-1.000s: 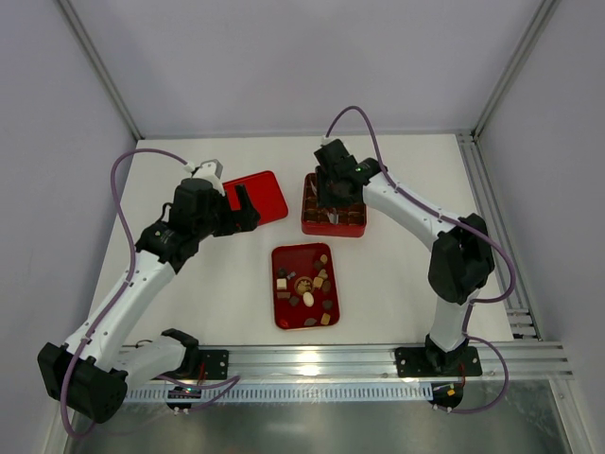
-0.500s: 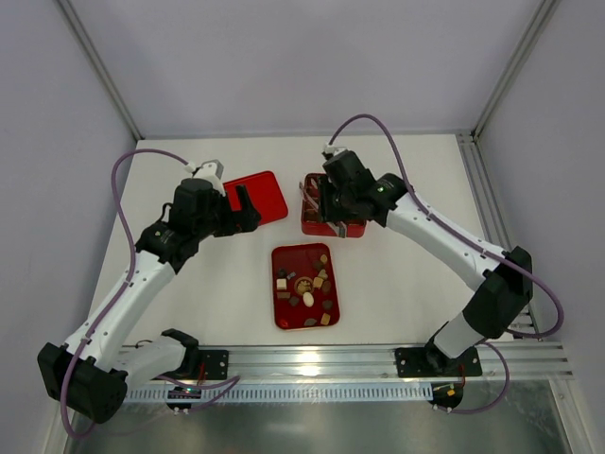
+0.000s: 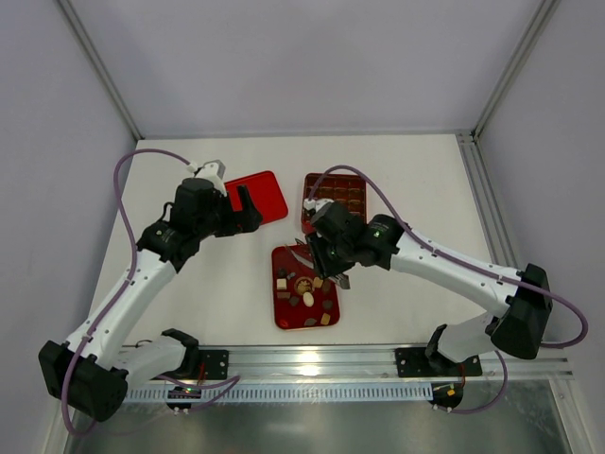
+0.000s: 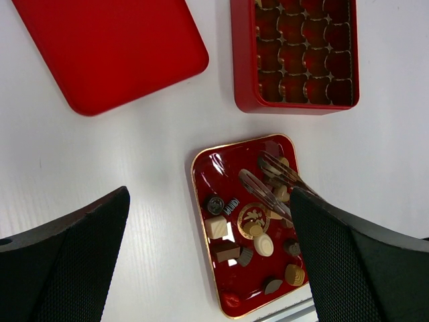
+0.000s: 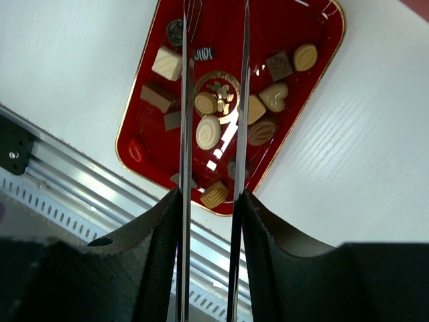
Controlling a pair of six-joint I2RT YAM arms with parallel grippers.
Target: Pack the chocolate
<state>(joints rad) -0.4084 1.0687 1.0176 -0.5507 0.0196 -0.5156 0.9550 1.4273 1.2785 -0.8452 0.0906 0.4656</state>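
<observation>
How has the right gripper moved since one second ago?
Yes: the right gripper, shut on tongs, came from above the red box toward the arms' bases, over the tray of chocolate.

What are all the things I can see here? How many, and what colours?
chocolate: about fifteen small pieces, dark brown, tan and cream, in the tray
tray: one, red with a gold rim, near middle of the table
box: one, red with brown grid compartments, behind the tray; the ones in view look empty
lid: one, flat, red, left of the box
tongs: one pair, thin, shiny, over the tray
table: one, white, under everything
rail: one, silver, at the near edge
left gripper: one, black, open and empty, above the table
right gripper: one, black, holding the tongs
</observation>
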